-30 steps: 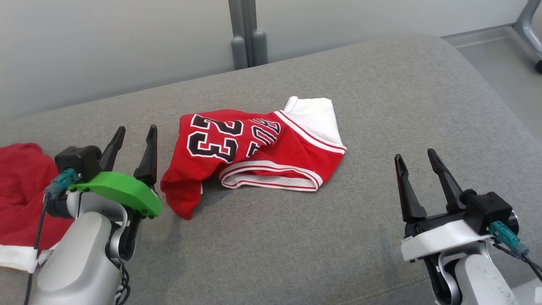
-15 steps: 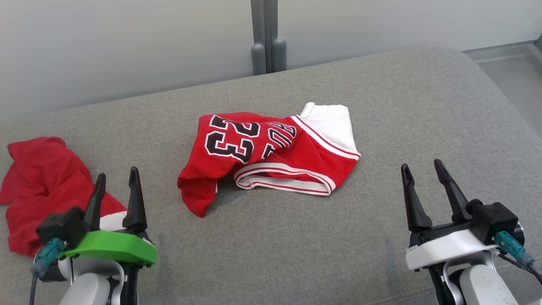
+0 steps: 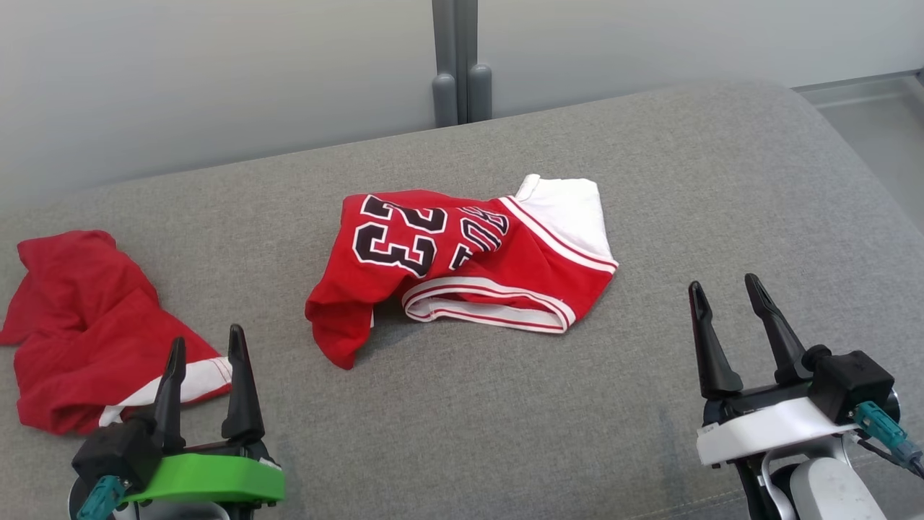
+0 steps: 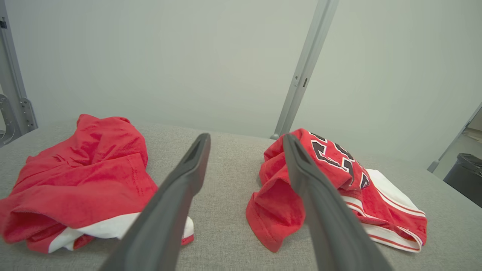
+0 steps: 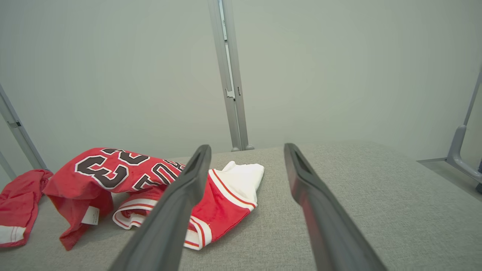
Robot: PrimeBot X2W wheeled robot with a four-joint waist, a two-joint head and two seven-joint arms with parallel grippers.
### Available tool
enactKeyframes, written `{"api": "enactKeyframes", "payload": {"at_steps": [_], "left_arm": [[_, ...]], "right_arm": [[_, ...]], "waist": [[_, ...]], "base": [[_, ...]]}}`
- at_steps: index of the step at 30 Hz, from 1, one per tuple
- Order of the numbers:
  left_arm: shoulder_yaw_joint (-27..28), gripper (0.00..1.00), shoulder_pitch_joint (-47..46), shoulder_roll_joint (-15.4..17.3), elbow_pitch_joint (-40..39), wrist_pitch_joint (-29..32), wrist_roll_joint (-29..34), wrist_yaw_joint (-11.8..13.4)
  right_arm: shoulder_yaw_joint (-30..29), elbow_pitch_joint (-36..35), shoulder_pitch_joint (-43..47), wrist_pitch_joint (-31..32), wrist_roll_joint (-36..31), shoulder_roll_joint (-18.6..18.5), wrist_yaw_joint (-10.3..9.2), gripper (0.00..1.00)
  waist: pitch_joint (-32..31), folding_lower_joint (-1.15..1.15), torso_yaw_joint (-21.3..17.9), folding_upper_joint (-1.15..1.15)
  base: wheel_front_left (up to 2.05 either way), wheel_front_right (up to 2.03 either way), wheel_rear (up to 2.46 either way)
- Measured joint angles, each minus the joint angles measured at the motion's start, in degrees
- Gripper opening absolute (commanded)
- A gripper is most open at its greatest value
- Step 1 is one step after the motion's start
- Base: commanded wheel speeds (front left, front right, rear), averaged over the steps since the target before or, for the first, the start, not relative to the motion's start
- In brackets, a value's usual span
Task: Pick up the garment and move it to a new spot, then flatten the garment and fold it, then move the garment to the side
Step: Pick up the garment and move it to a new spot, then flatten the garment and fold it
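The garment (image 3: 462, 267), a crumpled red jersey with white trim and the black number 23, lies in the middle of the grey cushion (image 3: 505, 433). It also shows in the left wrist view as the jersey (image 4: 275, 210) and in the right wrist view as the jersey (image 5: 113, 169). My left gripper (image 3: 206, 339) stands open at the lower left, short of the jersey and apart from it, nothing between its fingers (image 4: 246, 136). At the lower right, my right gripper (image 3: 723, 283) is open and empty too (image 5: 247, 146), well to the right of the jersey.
A second red garment with a white hem (image 3: 79, 325) lies bunched at the cushion's left end, just beyond my left fingertips (image 4: 83, 180). Grey posts (image 3: 462, 65) and a pale wall stand behind the cushion. A dark bin (image 4: 465, 177) sits off to the right.
My left gripper has drawn back toward me and away from the jersey. The head camera has swung left, bringing more of the second red garment into view. Both garments lie as before.
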Motion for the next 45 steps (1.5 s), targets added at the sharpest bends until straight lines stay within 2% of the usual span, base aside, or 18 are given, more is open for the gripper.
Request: {"api": "enactKeyframes", "payload": {"at_steps": [9, 17, 33, 45], "left_arm": [[2.9, 1.00, 0.4, -2.7, 1.0, 0.0, 3.2, -3.1], [4.1, 1.00, 0.4, -4.1, 2.2, 0.0, 4.4, -4.9], [5.2, 1.00, 0.1, -5.6, 3.5, 0.0, 6.0, -6.7], [5.2, 1.00, -0.4, -6.2, 4.3, 0.0, 6.6, -7.5]], "right_arm": [[-0.3, 0.0, 0.2, 0.0, -0.1, 0.0, 0.00, 1.00], [-0.4, 0.5, 0.1, 0.0, 0.0, 0.3, 0.00, 1.00], [-0.1, 2.7, -0.2, 0.0, 1.6, 0.1, 0.00, 1.00], [2.6, 10.0, -3.4, 0.0, 4.9, 0.7, 0.00, 1.00]], "waist": [[0.0, 0.00, 0.2, 0.00], [0.2, 0.00, 0.2, 0.00], [0.3, 0.00, 0.7, 0.00], [0.2, 0.00, 1.7, 0.00]], "base": [[0.00, 0.00, 0.00], [0.00, 0.00, 0.00], [0.00, 0.00, 0.00], [0.00, 0.00, 0.00]]}}
